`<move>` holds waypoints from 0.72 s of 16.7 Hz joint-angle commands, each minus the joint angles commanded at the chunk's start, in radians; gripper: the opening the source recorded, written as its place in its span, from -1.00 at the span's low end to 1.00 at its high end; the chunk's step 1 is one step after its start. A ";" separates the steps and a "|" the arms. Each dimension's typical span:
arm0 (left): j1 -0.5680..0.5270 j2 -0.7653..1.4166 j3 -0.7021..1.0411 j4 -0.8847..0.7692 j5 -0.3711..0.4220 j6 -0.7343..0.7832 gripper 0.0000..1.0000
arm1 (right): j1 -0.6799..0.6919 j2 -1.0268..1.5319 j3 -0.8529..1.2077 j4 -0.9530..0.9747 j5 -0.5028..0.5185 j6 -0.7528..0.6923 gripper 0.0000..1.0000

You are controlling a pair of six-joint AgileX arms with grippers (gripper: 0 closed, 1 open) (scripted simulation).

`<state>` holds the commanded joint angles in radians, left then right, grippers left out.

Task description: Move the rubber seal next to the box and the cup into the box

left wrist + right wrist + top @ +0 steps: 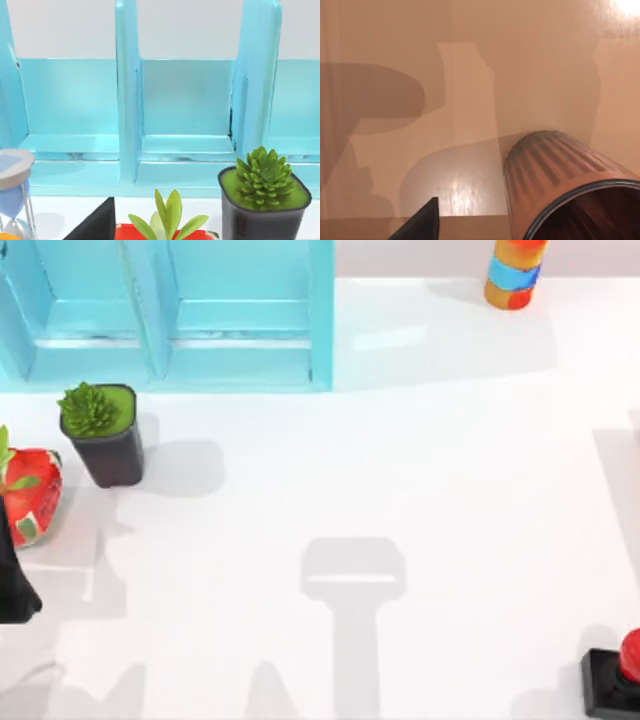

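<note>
- Rubber seal (618, 680), red knob on a black block, sits at the table's (400, 460) near right corner, well apart from the blue box (170, 320) at the far left.
- Cup (565, 185), ribbed and brown, shows close up in the right wrist view, beside a dark fingertip (420, 222); whether the right gripper grasps it cannot be told.
- Left arm (12, 580) is at the left edge by the strawberry carton (30, 495) and potted plant (105, 435); its grip cannot be told.

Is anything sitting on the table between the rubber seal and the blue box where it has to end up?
Nothing visible blocks it. In the top view the rubber seal sits at the table's near right corner, and bare white table runs from it to the blue box's right side. The potted plant and strawberry carton stand far left, off that line.
</note>
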<state>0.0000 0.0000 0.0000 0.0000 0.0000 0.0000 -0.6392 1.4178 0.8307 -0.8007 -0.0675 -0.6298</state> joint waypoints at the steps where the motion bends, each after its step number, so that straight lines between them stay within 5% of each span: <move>1: 0.000 0.000 0.000 0.000 0.000 0.000 1.00 | -0.006 0.002 0.021 0.003 -0.010 -0.003 1.00; 7: 0.000 0.000 0.000 0.000 0.000 0.000 1.00 | -0.027 -0.026 0.288 -0.003 -0.089 -0.034 1.00; 12: 0.000 0.000 0.000 0.000 0.000 0.000 1.00 | -0.032 -0.041 0.362 -0.254 -0.053 -0.032 1.00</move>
<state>0.0000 0.0000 0.0000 0.0000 0.0000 0.0000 -0.6713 1.3770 1.1928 -1.0548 -0.1208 -0.6616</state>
